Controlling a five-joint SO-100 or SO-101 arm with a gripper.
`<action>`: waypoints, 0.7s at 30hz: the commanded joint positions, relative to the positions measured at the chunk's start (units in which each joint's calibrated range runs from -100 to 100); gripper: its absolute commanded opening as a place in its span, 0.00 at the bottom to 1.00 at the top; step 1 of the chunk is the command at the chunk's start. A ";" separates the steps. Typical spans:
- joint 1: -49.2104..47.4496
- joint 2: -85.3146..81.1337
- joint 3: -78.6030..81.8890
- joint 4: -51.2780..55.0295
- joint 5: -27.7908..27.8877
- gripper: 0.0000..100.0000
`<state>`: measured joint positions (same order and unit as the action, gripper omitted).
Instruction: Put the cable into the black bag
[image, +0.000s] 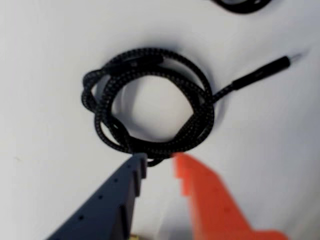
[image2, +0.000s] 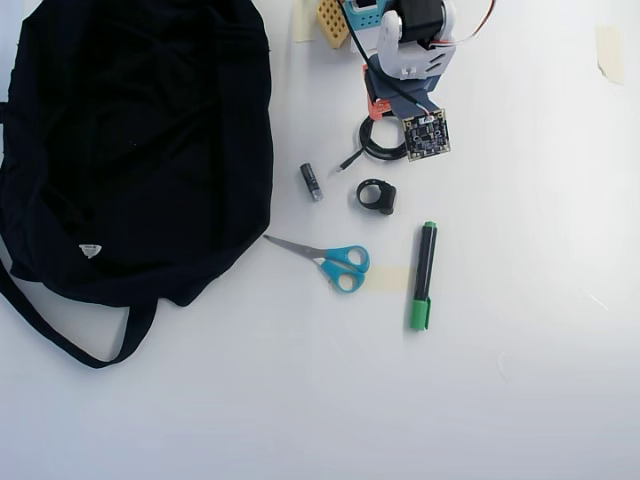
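Directly ahead of the open pincer (image: 159, 159) lies the coiled cable (image: 150, 100), nearly touching.

From above I see the black bag (image2: 130, 150) filling the upper left of the white table (image2: 520, 380), well apart from the arm (image2: 410, 45) at top centre. The coiled cable (image2: 375, 148) lies partly under the arm's camera board (the fingers are hidden). Below sit a small dark cylinder (image2: 311, 181), a black ring-shaped piece (image2: 377, 196), blue-handled scissors (image2: 325, 260) and a green marker (image2: 424, 276).
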<state>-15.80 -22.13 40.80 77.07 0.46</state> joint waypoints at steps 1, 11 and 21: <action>0.17 -0.28 0.80 -0.59 -0.20 0.22; 0.09 -0.28 7.63 -9.46 -2.82 0.25; 0.24 -0.28 11.13 -15.92 -3.51 0.25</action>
<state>-15.80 -22.13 52.12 62.04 -2.86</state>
